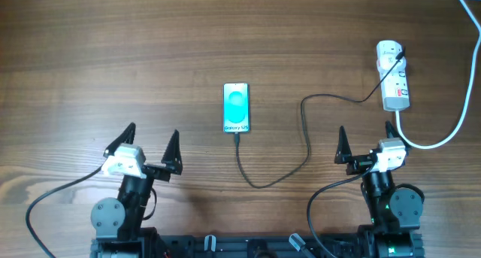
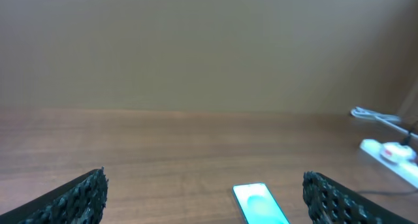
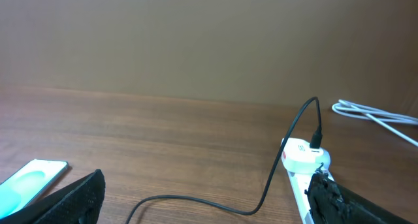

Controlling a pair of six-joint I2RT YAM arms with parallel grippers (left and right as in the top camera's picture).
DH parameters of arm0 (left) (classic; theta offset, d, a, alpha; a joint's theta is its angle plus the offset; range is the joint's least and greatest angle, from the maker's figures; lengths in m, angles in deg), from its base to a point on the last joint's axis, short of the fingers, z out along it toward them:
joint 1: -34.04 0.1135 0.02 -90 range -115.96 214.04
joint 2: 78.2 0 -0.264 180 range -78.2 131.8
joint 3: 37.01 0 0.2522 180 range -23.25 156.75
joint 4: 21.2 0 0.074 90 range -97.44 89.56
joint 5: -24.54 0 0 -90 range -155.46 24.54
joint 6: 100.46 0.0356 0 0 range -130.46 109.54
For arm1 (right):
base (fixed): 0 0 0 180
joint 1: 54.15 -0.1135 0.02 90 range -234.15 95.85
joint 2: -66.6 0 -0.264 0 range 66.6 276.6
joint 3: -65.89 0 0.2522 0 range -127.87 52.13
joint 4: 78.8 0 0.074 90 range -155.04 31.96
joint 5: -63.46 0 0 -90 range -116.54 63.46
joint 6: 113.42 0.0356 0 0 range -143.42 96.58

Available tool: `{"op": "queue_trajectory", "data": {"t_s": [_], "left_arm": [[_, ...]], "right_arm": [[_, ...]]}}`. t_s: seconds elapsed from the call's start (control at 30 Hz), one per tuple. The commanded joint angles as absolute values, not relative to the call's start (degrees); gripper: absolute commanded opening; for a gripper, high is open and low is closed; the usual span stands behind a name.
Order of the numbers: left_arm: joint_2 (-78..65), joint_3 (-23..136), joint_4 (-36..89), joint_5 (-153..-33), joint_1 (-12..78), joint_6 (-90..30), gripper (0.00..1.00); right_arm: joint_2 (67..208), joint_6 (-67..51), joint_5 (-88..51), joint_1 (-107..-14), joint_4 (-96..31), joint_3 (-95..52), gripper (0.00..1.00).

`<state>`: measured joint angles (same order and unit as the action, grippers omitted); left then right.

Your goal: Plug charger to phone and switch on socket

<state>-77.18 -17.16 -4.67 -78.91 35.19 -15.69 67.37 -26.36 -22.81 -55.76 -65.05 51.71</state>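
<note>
Currently both pincers, left [image 1: 153, 132] and right [image 1: 364, 134], stand wide open and empty over the tabletop [image 1: 75, 47]. The socket [image 1: 393, 85] lies just ahead of the right pincer, its long axis pointing away from the robot, so the right arm is nearer. The charger [image 1: 306, 134] tip meets the phone [image 1: 236, 107] at its near end. The phone's white band reads "Galaxy"; the rest is illegible.

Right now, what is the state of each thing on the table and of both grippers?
phone: screen lit, lying flat.
charger: one end in the socket, other end at the phone's edge; seated or not, cannot tell.
socket: charger plugged in; switch position unreadable.
left gripper: open, empty.
right gripper: open, empty.
</note>
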Motion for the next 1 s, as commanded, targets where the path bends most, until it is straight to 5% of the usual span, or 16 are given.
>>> {"op": "queue_trajectory", "data": {"t_s": [0.0, 0.97], "left_arm": [[-78.04, -20.65, -8.28, -74.71, 35.56, -19.02, 1.0], [-78.04, -22.91, -2.92, -66.23, 35.02, -9.09, 1.0]], "right_arm": [[67.03, -27.08, -23.71, -55.45, -65.14, 51.86, 1.0], [67.03, -27.08, -23.73, -55.45, -65.11, 51.86, 0.99]]}}
